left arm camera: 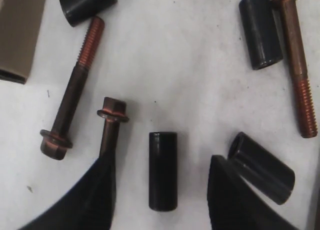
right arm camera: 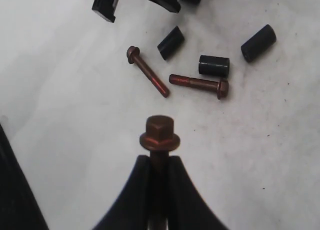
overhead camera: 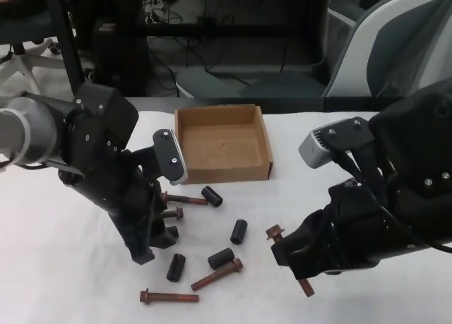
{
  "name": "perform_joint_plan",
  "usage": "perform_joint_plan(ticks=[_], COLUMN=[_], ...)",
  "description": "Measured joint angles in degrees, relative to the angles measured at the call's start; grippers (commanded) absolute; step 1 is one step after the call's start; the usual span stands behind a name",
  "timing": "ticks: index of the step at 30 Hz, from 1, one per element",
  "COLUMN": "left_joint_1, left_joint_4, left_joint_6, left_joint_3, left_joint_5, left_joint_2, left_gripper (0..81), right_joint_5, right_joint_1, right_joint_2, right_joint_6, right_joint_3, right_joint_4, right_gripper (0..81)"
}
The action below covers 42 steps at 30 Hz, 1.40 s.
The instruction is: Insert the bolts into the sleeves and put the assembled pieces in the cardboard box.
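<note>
Bench (overhead camera: 49,267) w/ white top — chair (overhead camera: 25,59) behind

Bolt (overhead camera: 217,274) — five; sleeve (overhead camera: 239,231) — five; cardboard box (overhead camera: 223,170) — one.

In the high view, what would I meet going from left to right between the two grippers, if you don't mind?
The left gripper, open → short black cylindrical sleeve near the cardboard box → second black sleeve, farther from the box → copper-coloured flanged bolt clamped in the right gripper.
</note>
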Motion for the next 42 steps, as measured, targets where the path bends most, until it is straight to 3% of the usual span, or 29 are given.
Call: perform_joint_plan(ticks=[21, 28, 37, 40, 41, 42], left_joint_1=[-1.46, -2.0, -2.35, -2.4, -2.59, -2.7], left_joint_4=[-1.7, -1.7, -0.56, 0.18, 0.42, 0.48], left_joint_6=[-2.03, -2.8, -2.8, -2.31, -2.19, -2.14], left_joint_3=[-0.68, -0.68, -1.1, -1.29, -1.32, -1.44], left_joint_5=[-0.49, -2.61, -5.32, -6.3, -6.81, -7.26], left_joint_2=[4.37, 4.37, 4.37, 4.37, 4.37, 4.37], left_gripper=[50.4, 28.4, 24.8, 11.1, 2.5, 1.5], right_joint_5=[-0.14, -0.14, -0.14, -0.14, -0.14, -0.14], right_joint_1=[0.0, 0.0, 0.0, 0.0, 0.0, 0.0], right_joint_2=[0.0, 0.0, 0.0, 0.0, 0.0, 0.0], right_joint_6=[0.0, 0.0, 0.0, 0.0, 0.0, 0.0], right_joint_3=[0.0, 0.0, 0.0, 0.0, 0.0, 0.0], right_joint_4=[-1.19, -1.19, -1.19, -1.19, -1.19, -1.19], right_gripper=[0.4, 0.4, 0.4, 0.4, 0.4, 0.4])
